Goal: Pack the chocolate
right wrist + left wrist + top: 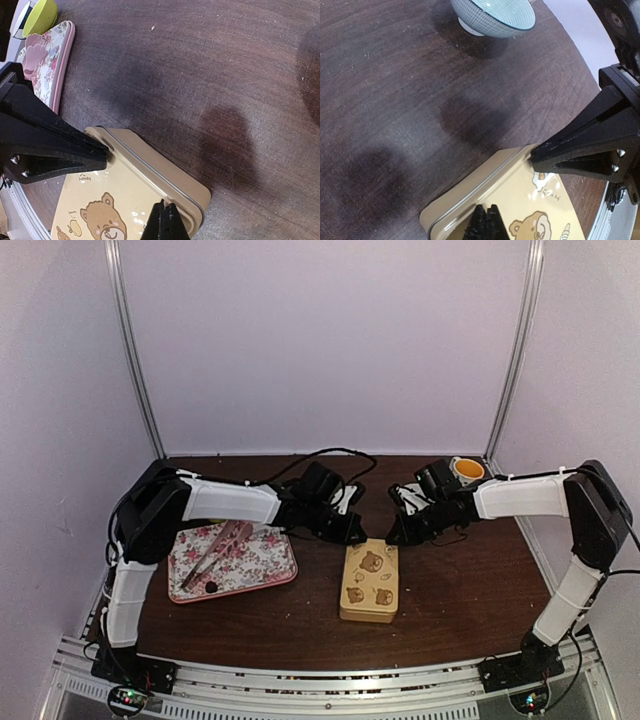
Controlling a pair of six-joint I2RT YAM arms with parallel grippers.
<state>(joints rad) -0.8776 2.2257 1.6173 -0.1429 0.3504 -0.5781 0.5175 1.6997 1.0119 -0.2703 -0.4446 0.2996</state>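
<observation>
The left gripper [357, 536] and right gripper [393, 538], both closed, sit close together at the far edge of the bear-printed tin [370, 585], blocking that end. The floral tray [265, 558] holding pink tongs [212, 558] stands near on the left. Bare tabletop [460, 590] gives passage right of the tin and along its near side.

From high behind the near edge we look down over the whole table [450, 580]. Our wrist cameras sit close behind the left gripper [485, 222] and right gripper [165, 220], facing each other across the tin [370, 585], which every view shares.
</observation>
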